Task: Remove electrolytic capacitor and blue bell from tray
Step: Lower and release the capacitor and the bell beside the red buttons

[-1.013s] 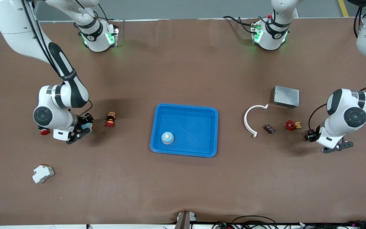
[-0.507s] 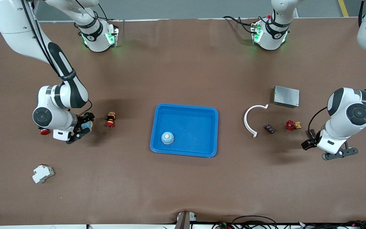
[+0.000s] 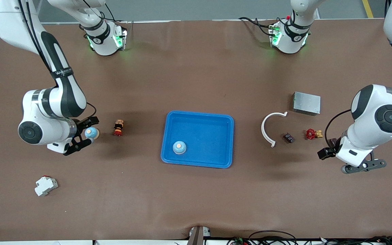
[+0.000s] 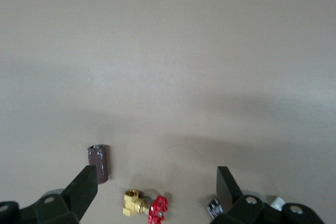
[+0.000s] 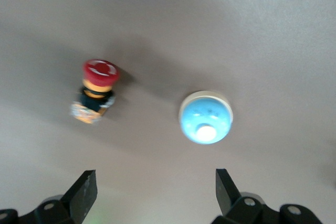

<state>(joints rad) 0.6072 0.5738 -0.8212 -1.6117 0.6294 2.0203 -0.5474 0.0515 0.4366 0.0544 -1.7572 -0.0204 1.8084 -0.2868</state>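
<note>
A light-blue bell point(image 3: 91, 133) rests on the table beside a red push button point(image 3: 118, 127), toward the right arm's end. My right gripper point(image 3: 84, 134) hangs over the table next to that bell point(image 5: 206, 117), open, nothing between its fingers point(image 5: 84, 190). A second blue bell point(image 3: 179, 147) sits in the blue tray point(image 3: 199, 114). The brown capacitor point(image 4: 98, 163) rests on the table by the brass valve with a red handle point(image 4: 144, 208). My left gripper point(image 3: 342, 159) is over the table by the capacitor point(image 3: 333, 141), open and empty point(image 4: 156, 176).
Toward the left arm's end lie a white curved piece point(image 3: 266, 137), a small dark component point(image 3: 288, 137) and a silver box point(image 3: 306, 103). A white breaker point(image 3: 46, 185) lies nearer the front camera at the right arm's end.
Both grippers have opened. The right one let go of the bell and rose above it. The left one rose and pulled away from the capacitor.
</note>
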